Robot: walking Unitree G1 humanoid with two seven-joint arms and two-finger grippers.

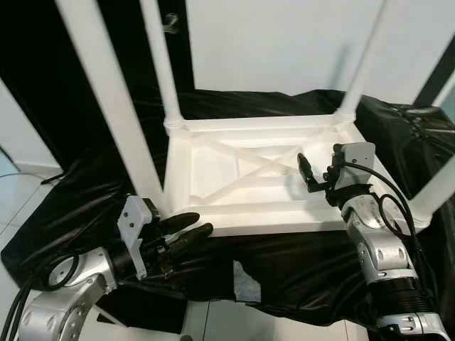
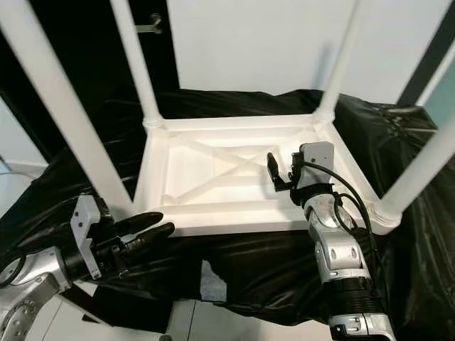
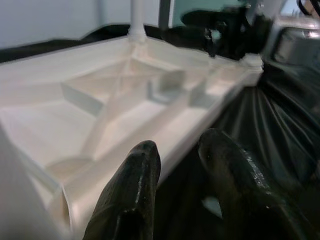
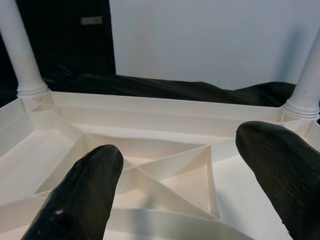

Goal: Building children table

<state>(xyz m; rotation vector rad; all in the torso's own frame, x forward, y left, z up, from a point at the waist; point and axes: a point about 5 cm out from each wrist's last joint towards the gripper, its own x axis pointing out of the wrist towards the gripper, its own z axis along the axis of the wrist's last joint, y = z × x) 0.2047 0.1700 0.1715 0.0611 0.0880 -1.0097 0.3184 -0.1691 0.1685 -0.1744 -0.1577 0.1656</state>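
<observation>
Upturned white plastic children's table [image 1: 249,177], four legs up, lies on the black-draped surface [image 1: 298,263]. Left hand [image 1: 186,231], fingers slightly parted and empty, points at its near rim; right hand [image 1: 307,172], wide open and empty, hovers above the ribbed underside. A careless push could slide the table on the slick sheet.

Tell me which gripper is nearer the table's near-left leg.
Left. The left gripper sits just beside the near-left leg at the tabletop's corner; the right gripper hovers over the tabletop's right side.
</observation>
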